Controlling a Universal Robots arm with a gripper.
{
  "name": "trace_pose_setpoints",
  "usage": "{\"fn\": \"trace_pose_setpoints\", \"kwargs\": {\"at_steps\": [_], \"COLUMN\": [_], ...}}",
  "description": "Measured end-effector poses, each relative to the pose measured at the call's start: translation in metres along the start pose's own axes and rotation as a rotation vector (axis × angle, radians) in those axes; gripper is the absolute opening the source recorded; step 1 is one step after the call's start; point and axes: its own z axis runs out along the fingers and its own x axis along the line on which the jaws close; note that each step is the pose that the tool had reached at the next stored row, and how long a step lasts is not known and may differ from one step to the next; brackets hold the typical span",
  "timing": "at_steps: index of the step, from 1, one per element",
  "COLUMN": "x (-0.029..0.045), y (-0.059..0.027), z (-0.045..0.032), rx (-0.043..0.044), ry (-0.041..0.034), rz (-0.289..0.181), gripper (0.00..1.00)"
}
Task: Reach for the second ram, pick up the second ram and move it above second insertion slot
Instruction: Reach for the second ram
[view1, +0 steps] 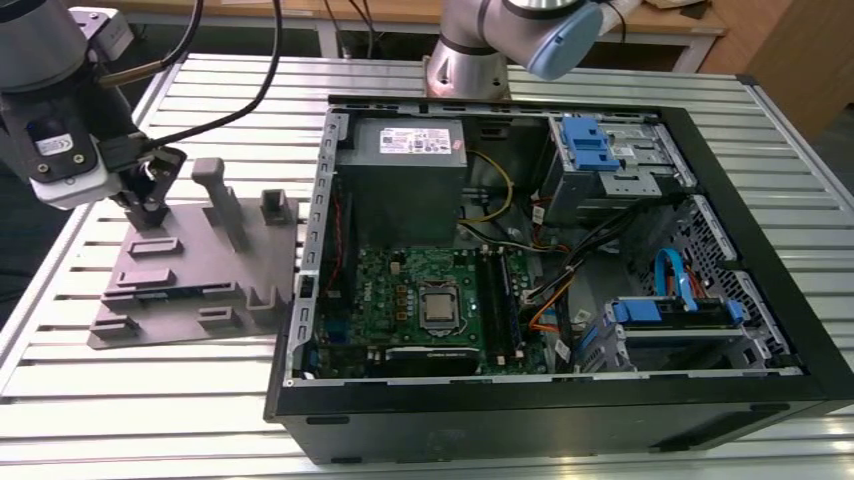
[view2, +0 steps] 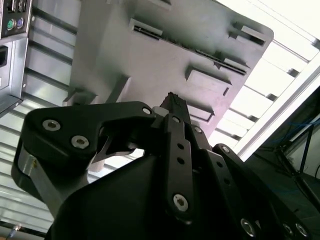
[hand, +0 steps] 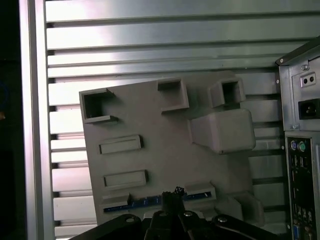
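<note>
Grey fixture (hand: 165, 145) holds the second ram (hand: 137, 202) on its edge in a slot, but my gripper (hand: 174, 192) is still short of it, jaws closed on nothing.

Your exterior view sits high and angled down on the table (view1: 200, 400): whole case (view1: 561, 250) mid-frame, fixture (view1: 187, 270) at the exterior view's left. First wrist view looks straight down on the fixture, close in. Second wrist view peers along the gripper (view2: 172, 100), v. close, at the same fixture. All 3 share fixture, table + a bit of case.
</note>
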Motion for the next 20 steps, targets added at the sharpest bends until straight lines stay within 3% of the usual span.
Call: {"fn": "trace_pose_setpoints", "kwargs": {"at_steps": [4,20], "x": [-0.0004,-0.0001], "y": [-0.0068,-0.0114], "z": [0.0035,0.0323], "rx": [-0.0001,0.0002], "ry": [-0.0001,0.0039], "rz": [0.0,-0.002], "gripper": [0.11,0.11]}}
